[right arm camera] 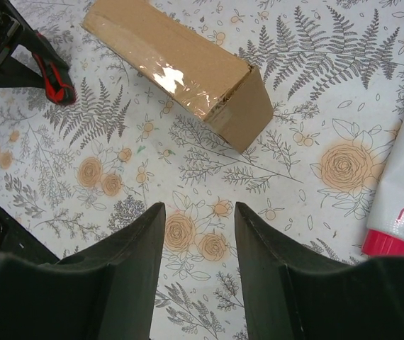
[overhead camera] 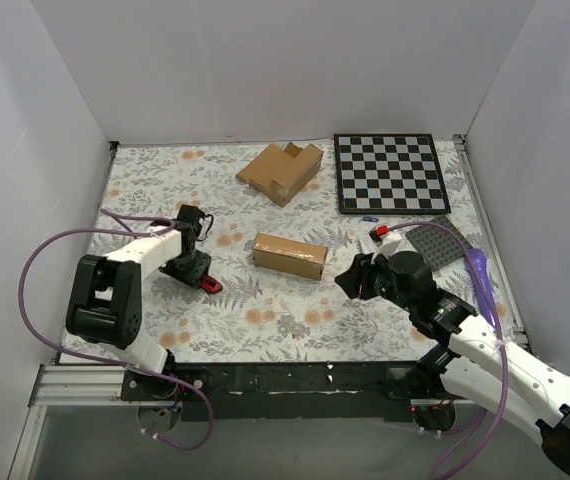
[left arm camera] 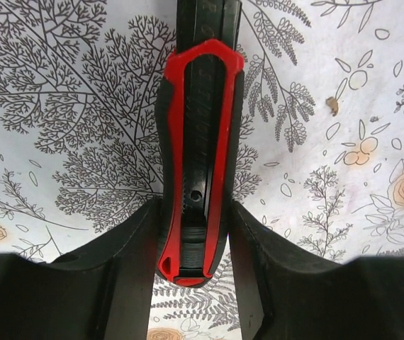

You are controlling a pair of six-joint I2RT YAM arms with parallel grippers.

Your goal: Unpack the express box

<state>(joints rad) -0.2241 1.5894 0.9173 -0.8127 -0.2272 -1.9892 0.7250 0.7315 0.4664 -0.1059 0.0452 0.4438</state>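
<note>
1. Box (overhead camera: 290,255) lies flat mid-table on the floral cloth (overhead camera: 265,325), between the 2 arms, its long side running roughly left to right.
2. Box is shut. In the right wrist view, clear tape glints along its top face and down over the near end.
3. Left gripper (overhead camera: 191,262) sits left of the box, apart from it and pointing down at the cloth.
4. Left gripper's 2 fingers (left arm camera: 135,248) are clamped on a red-and-black knife (left arm camera: 198,170), 1 finger on each flank of the handle. The handle runs straight out ahead of the fingers. Cannot tell whether a blade is out.
5. In the top view, the knife's red end shows low by the cloth, just below the left gripper.
6. Right gripper (right arm camera: 200,212) hangs over bare cloth near the box's right end, not touching it. Its jaws are spread and nothing is between them.
7. White tube with a red cap (right arm camera: 400,198) lies on the cloth just beyond the right gripper.
8. Far side of the table: a notched carton (overhead camera: 281,170) with upright flaps, and right of it a checkerboard (overhead camera: 389,172). Both are well apart from the box.
9. Grey studded mat (overhead camera: 435,243) lies near the right edge, below the checkerboard.
</note>
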